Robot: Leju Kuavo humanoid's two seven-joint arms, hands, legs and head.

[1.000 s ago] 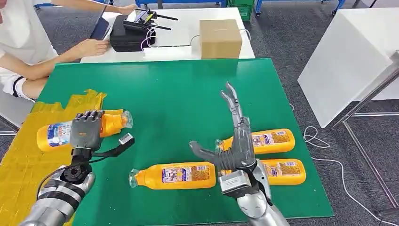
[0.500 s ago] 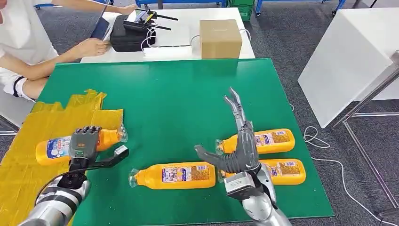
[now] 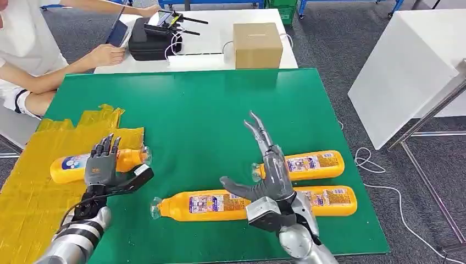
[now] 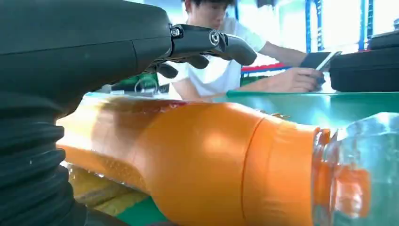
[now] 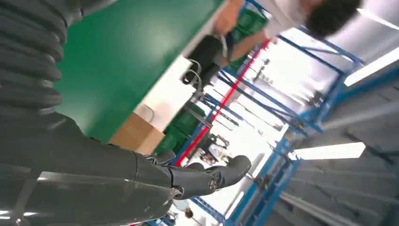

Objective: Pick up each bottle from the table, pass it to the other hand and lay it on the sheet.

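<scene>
An orange bottle [image 3: 68, 165] with a blue and white label lies on its side on the yellow sheet [image 3: 30, 198], its clear cap reaching the green table [image 3: 198, 110]. My left hand [image 3: 104, 164] hovers over the bottle's middle with fingers spread, holding nothing. In the left wrist view the bottle [image 4: 211, 165] lies just under the raised fingers [image 4: 211, 40]. My right hand [image 3: 269, 170] is open with fingers stretched forward, above three more orange bottles: one near the middle [image 3: 203, 204], one behind [image 3: 313, 163] and one at the right [image 3: 332, 199].
A person sits at the far left, hands on a white table [image 3: 214, 33] that carries a black case [image 3: 151, 44], a controller and a cardboard box [image 3: 257, 45]. A white panel [image 3: 406, 71] stands to the right, with cable on the floor beside it.
My left hand lowered the bottle onto the sheet, then opened its fingers and let go. My right hand drifted slightly left, still open.
</scene>
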